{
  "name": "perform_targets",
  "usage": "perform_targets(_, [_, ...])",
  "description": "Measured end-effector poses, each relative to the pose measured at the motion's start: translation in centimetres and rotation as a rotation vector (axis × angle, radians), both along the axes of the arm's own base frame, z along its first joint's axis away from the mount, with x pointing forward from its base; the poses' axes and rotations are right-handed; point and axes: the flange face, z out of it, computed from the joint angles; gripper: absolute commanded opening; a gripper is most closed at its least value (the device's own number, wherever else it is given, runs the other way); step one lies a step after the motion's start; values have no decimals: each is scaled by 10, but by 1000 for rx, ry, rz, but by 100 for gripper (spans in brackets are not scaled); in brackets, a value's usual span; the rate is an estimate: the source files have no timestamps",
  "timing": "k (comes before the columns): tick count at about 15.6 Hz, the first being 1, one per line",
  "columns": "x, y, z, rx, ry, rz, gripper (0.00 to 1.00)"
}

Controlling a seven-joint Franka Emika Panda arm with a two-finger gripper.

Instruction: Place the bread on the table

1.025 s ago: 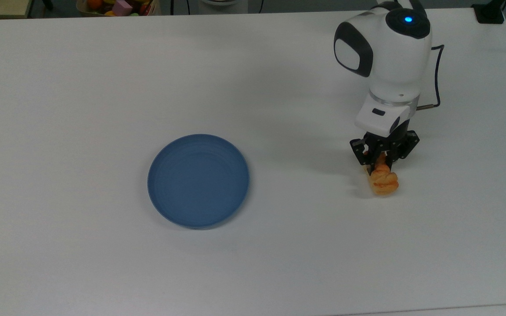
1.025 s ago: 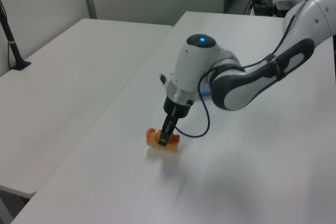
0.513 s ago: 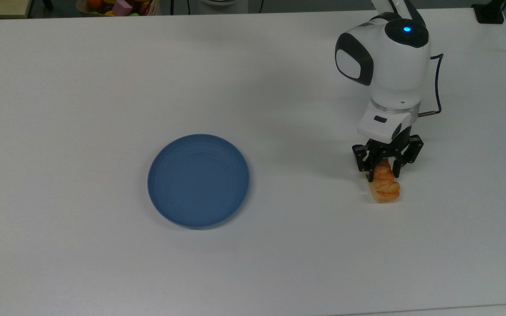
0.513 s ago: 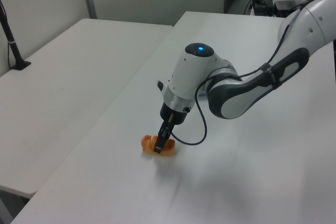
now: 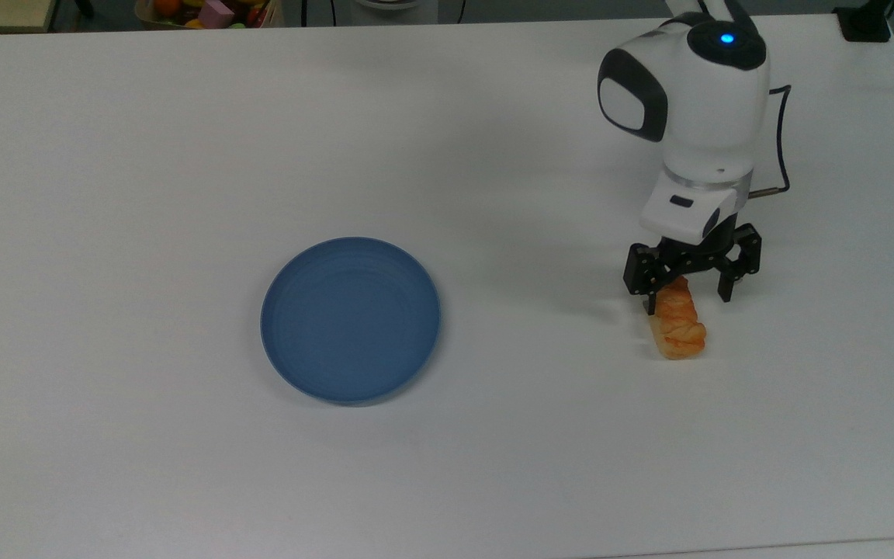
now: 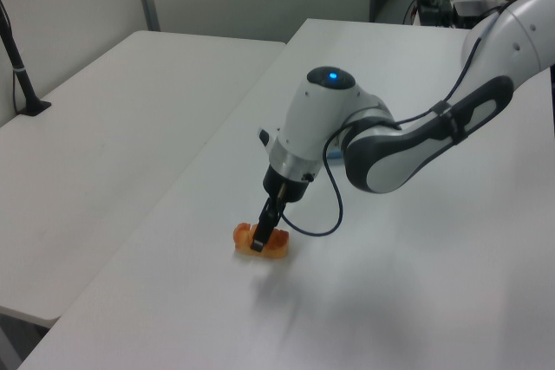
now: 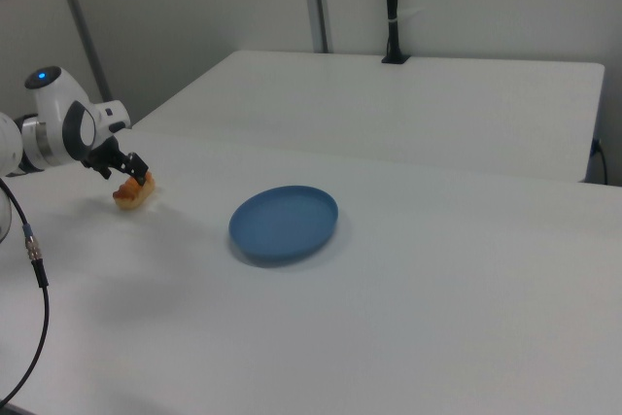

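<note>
your pincer (image 5: pixel 691 299) is spread wide, with a finger on each side of the bread's (image 5: pixel 678 321) far end. the bread lies flat on the white desk (image 5: pixel 144 155), its long way pointing toward the top view's bottom. the blue plate (image 5: pixel 351 319) sits well apart. you can go straight up; there is lots of open room.

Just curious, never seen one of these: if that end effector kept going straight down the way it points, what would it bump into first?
Probably the bread, lying between the open end effector fingers; beneath it, the table.
</note>
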Motion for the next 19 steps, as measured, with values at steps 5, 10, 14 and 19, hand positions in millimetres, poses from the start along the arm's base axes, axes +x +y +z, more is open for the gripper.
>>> perform_targets(5, [-15,-27,79,-55,66,-39,100])
perform_targets(10, [-44,-105,171,-123,175,-143,100])
perform_targets(14, [-82,-166,231,-120,244,-211,100])
perform_targets(19, [-124,-244,293,-79,336,-329,100])
